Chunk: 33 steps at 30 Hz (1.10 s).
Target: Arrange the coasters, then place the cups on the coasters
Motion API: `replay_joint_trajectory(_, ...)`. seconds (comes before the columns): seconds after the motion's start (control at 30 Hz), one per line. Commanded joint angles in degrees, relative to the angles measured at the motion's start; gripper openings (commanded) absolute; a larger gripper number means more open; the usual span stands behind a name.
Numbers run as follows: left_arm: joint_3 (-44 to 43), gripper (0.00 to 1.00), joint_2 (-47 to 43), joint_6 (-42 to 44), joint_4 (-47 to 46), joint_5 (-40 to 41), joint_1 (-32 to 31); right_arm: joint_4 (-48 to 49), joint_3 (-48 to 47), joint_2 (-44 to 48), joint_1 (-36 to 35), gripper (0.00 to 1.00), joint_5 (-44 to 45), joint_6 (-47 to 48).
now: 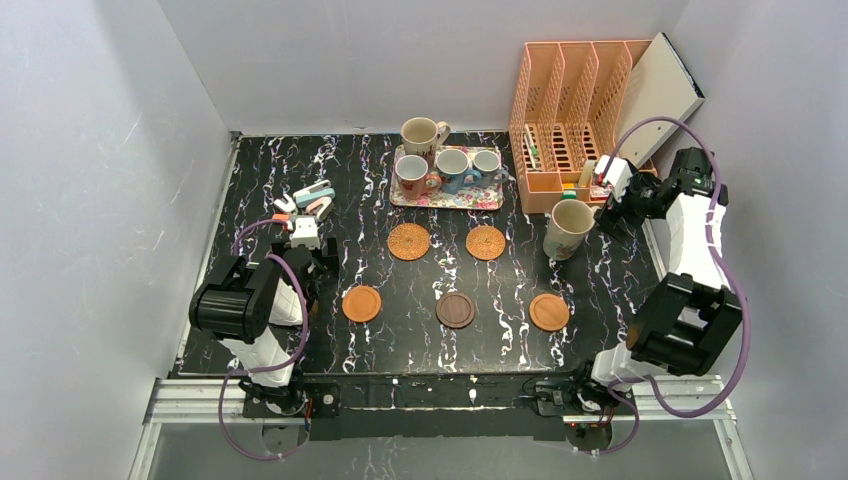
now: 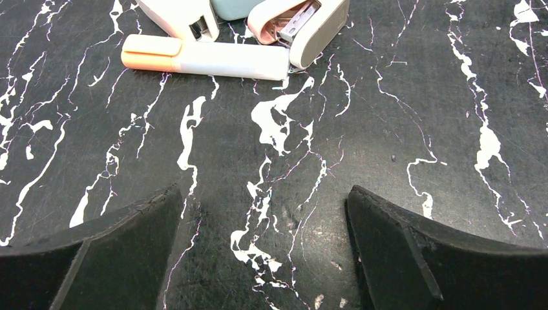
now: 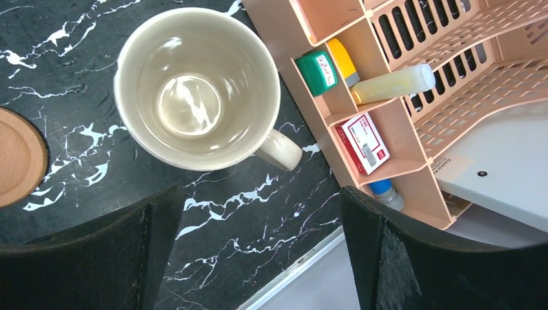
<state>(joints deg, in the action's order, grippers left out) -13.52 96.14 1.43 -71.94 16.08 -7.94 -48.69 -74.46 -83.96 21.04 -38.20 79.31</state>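
Five coasters lie on the black marble table: two woven ones [image 1: 408, 241] [image 1: 485, 242] and, nearer, a smooth orange one [image 1: 361, 303], a dark brown one [image 1: 456, 310] and another smooth orange one [image 1: 548, 312]. A cream cup [image 1: 569, 228] [image 3: 194, 84] stands on the bare table at the right, its handle towards my right gripper [image 1: 603, 215] [image 3: 262, 194], which is open and just short of it. Another cream cup [image 1: 422, 134] stands on the tray, at its back. Also on the tray are a white cup with a reddish handle [image 1: 413, 177], a blue cup [image 1: 453, 170] and a small whitish cup [image 1: 487, 165]. My left gripper [image 1: 303, 225] [image 2: 265, 194] is open and holds nothing.
The floral tray [image 1: 450, 203] sits at the back centre. An orange file organizer [image 1: 575, 100] [image 3: 388, 97] with small items and a white board [image 1: 660, 85] stand at the back right. Staplers and a highlighter [image 2: 207, 58] lie ahead of the left gripper. The table's right edge [image 3: 304, 271] is under the right gripper.
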Motion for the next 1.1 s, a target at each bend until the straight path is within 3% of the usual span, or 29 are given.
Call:
replay_joint_trajectory(0.0, -0.9, 0.98, -0.1, -0.4, -0.9, 1.7, 0.3, -0.8, -4.9, -3.0, 0.4, 0.98, -0.5, 1.1)
replay_joint_trajectory(0.3, -0.9, 0.98, -0.1, -0.5, -0.8, 1.7, 0.3, -2.2, -11.1, -11.8, 0.4, 0.98, -2.1, 2.2)
replay_joint_trajectory(0.63, -0.9, 0.98, 0.0, -0.5, -0.8, 1.7, 0.3, -11.9, -19.6, -22.4, 0.4, 0.96, -1.5, 12.2)
replay_joint_trajectory(1.07, -0.9, 0.98, -0.1, -0.4, -0.8, 1.7, 0.3, -14.3, -16.3, -24.8, 0.0, 0.96, -5.4, 21.5)
